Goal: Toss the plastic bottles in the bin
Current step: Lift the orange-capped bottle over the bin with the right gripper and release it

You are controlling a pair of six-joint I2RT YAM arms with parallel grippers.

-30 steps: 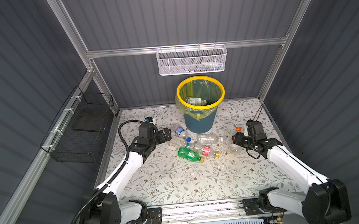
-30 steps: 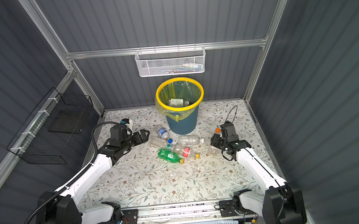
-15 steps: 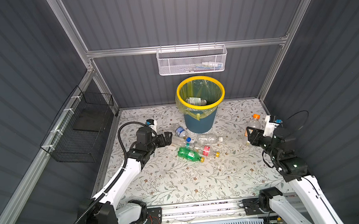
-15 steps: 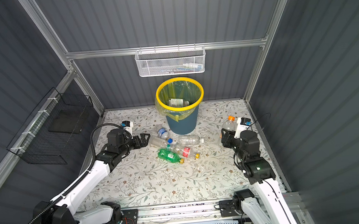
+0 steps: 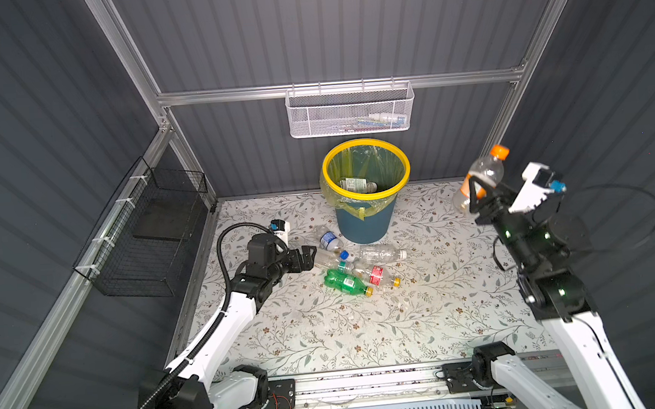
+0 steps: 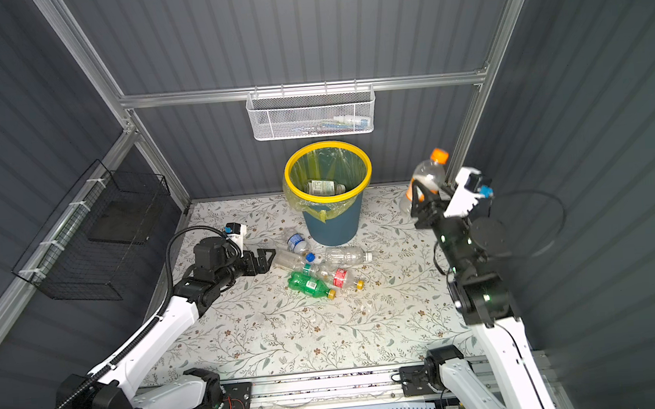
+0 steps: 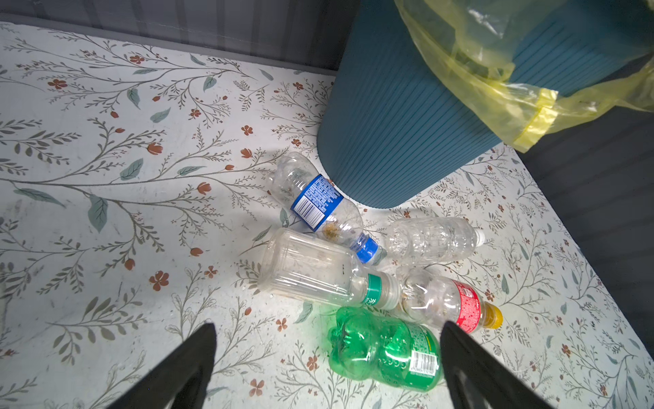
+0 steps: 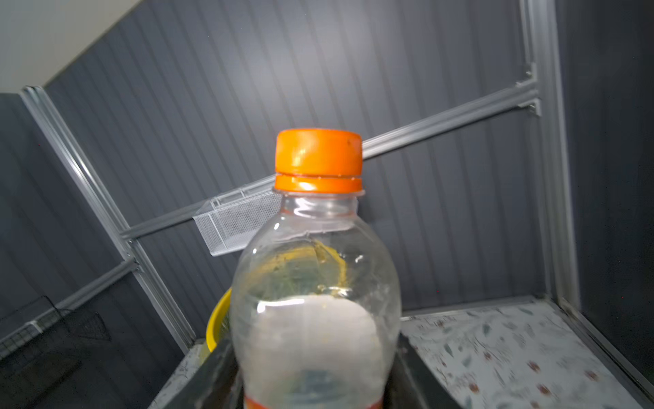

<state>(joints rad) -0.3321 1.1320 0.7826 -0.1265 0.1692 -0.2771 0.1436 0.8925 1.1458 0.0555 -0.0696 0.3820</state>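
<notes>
The bin (image 5: 362, 222) (image 6: 331, 225) stands at the back with a yellow rim and liner, and one bottle (image 5: 356, 183) lies inside. In front of it lie several plastic bottles: blue-labelled (image 7: 318, 202), clear with a green neck band (image 7: 311, 271), clear with a white cap (image 7: 431, 240), red-labelled (image 7: 442, 301) and green (image 5: 345, 281) (image 7: 385, 348). My left gripper (image 5: 309, 256) (image 7: 327, 331) hangs open just left of this heap, touching nothing. My right gripper (image 5: 475, 191) (image 8: 315, 354) is raised at the right, shut on an orange-capped clear bottle (image 5: 483, 173) (image 8: 318, 283) held upright.
A white mesh basket (image 5: 351, 113) hangs on the back wall above the bin. A black wire basket (image 5: 151, 241) hangs on the left wall. The right arm stands close to the right wall, with a cable loop (image 5: 634, 207) beside it.
The right arm has lifted the orange-capped bottle off the table, up and toward the right wall. The open left gripper has shifted slightly toward the heap of bottles.
</notes>
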